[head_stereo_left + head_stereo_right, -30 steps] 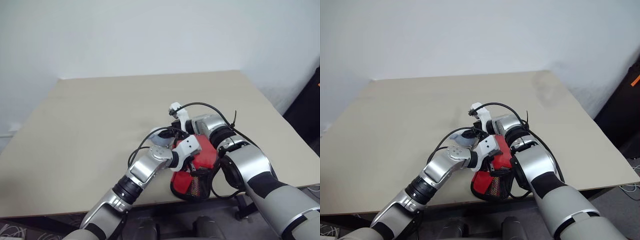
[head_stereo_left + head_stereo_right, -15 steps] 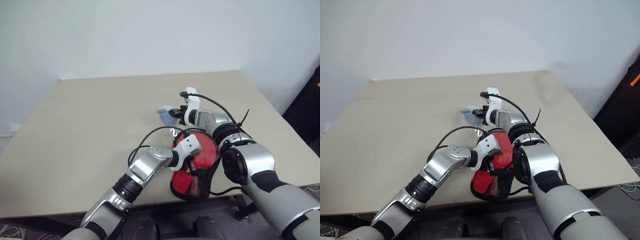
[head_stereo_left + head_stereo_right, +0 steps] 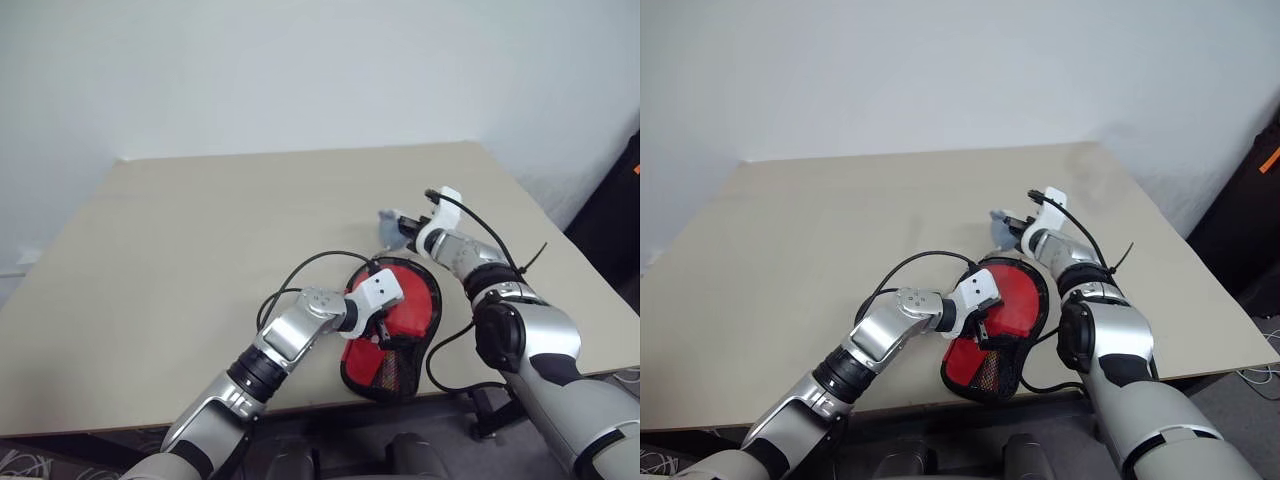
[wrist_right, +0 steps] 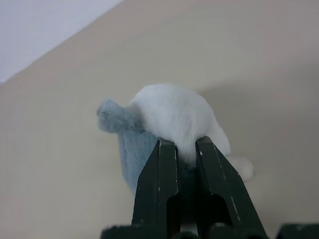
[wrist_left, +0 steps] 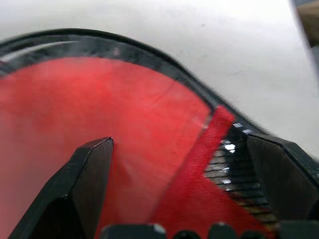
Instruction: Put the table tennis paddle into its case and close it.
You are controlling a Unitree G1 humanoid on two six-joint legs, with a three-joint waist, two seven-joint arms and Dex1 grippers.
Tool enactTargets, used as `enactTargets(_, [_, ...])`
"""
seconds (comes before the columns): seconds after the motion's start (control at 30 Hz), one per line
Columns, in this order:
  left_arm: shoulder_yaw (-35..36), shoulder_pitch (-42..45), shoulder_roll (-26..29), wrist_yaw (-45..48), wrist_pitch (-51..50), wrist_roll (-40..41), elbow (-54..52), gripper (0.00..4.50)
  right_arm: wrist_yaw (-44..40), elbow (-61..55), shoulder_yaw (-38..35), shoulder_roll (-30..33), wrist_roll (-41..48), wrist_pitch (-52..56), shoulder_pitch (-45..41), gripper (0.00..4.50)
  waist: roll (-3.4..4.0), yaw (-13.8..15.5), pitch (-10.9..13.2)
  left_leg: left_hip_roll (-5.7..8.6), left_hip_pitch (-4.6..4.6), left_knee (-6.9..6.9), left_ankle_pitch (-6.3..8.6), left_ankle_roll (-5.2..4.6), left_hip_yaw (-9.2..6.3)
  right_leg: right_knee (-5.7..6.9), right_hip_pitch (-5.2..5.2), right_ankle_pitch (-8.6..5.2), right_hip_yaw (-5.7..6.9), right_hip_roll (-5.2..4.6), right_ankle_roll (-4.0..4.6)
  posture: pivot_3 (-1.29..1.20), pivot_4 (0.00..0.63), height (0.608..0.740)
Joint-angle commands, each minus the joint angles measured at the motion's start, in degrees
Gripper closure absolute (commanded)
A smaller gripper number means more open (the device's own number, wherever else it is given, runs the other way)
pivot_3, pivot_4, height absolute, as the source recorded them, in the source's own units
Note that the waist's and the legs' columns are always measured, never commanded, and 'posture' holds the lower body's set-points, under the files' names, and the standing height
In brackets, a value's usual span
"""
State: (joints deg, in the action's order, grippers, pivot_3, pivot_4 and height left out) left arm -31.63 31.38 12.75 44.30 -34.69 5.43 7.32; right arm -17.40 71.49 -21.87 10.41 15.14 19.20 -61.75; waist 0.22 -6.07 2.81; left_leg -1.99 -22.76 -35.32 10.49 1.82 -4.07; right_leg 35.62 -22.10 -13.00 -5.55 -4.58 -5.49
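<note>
- The case (image 3: 392, 325) is lying at the desk (image 3: 180, 250) front edge, red face up, with the left tool (image 5: 174, 199) spread wide just over it, nothing gripped.
- A grey-blue soft lump (image 4: 164, 124) is pinched in the right tool (image 4: 179, 154), off to the right above the desk.
- The paddle can't be made out, might already be inside.
- Risk: case could get nudged off the edge, since it's not pinned.

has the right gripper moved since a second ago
Yes. The right gripper, shut on the grey-blue soft toy, swung from over the case toward the table's right edge.
</note>
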Motion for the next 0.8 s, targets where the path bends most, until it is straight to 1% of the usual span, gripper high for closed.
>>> enactTargets(0.03, [0.7, -2.2, 0.8, -1.0, -1.5, -1.8, 7.1, 0.00, -1.3, -10.2, -0.3, 2.1, 2.0, 1.8, 2.0, 4.48, -0.01, -0.1, 0.0, 0.00, 0.01, 0.02, 0.00, 0.00, -0.01, 0.00, 0.01, 0.00, 0.00, 0.00, 0.01, 0.00, 0.000, 0.740])
enactTargets(0.17, [1.3, -1.9, -0.7, -0.7, -1.9, -1.9, 8.6, 0.00, -3.2, -22.8, 1.1, 3.0, 3.1, 6.0, 9.3, 4.48, -0.04, -0.1, 0.0, 0.00, 0.02, -0.01, 0.00, 0.00, -0.01, 0.00, 0.03, -0.02, -0.01, 0.00, -0.01, 0.00, 0.000, 0.740])
enactTargets(0.33, [0.9, -1.7, -1.1, 0.0, -1.3, -2.5, 9.0, 0.00, -0.4, -34.5, -0.6, 4.9, 5.7, 12.2, 16.6, 4.48, -0.05, 0.2, -0.1, 0.00, 0.03, -0.03, 0.01, 0.01, 0.00, -0.02, 0.06, -0.03, -0.01, -0.01, -0.01, 0.00, 0.000, 0.740])
enactTargets(0.4, [0.7, -1.8, -1.1, 0.2, -1.2, -2.6, 9.0, 0.00, 0.1, -41.1, -1.2, 5.9, 7.5, 16.2, 20.2, 4.48, -0.05, 0.3, -0.1, 0.00, 0.02, -0.03, 0.01, 0.01, 0.01, -0.02, 0.04, -0.03, -0.01, -0.01, -0.01, 0.00, 0.000, 0.740])
enactTargets(0.47, [0.7, -1.9, -1.1, 0.5, -1.3, -2.6, 8.9, 0.00, 0.9, -49.1, -2.6, 7.1, 9.7, 20.7, 24.7, 4.48, -0.05, 0.4, -0.1, 0.00, 0.02, -0.04, 0.01, 0.01, 0.01, -0.03, 0.04, -0.03, -0.01, -0.01, -0.01, 0.00, 0.000, 0.740])
enactTargets(0.6, [0.6, -1.8, -1.1, 0.8, -1.4, -2.6, 9.2, 0.00, 3.5, -60.8, -6.2, 8.4, 14.2, 27.9, 31.5, 4.48, -0.08, 0.4, -0.1, 0.00, 0.00, -0.04, 0.02, 0.01, 0.02, -0.05, 0.03, -0.05, -0.01, -0.03, -0.02, 0.00, 0.000, 0.740])
enactTargets(0.67, [0.6, -1.7, -1.1, 1.0, -1.4, -2.6, 9.3, 0.00, 4.8, -64.1, -8.0, 8.6, 16.4, 30.8, 33.4, 4.48, -0.08, 0.5, -0.1, 0.00, 0.01, -0.04, 0.02, 0.02, 0.04, -0.05, 0.01, -0.06, -0.01, -0.04, -0.01, 0.00, 0.000, 0.740])
enactTargets(0.8, [0.2, -1.4, -1.1, 1.6, -0.9, -2.8, 9.7, 0.00, 6.6, -72.7, -11.3, 8.0, 21.5, 37.4, 40.4, 4.48, -0.09, 0.6, -0.1, 0.00, 0.01, -0.04, 0.08, 0.11, 0.05, -0.07, -0.02, -0.09, -0.01, -0.05, 0.04, 0.00, 0.000, 0.740])
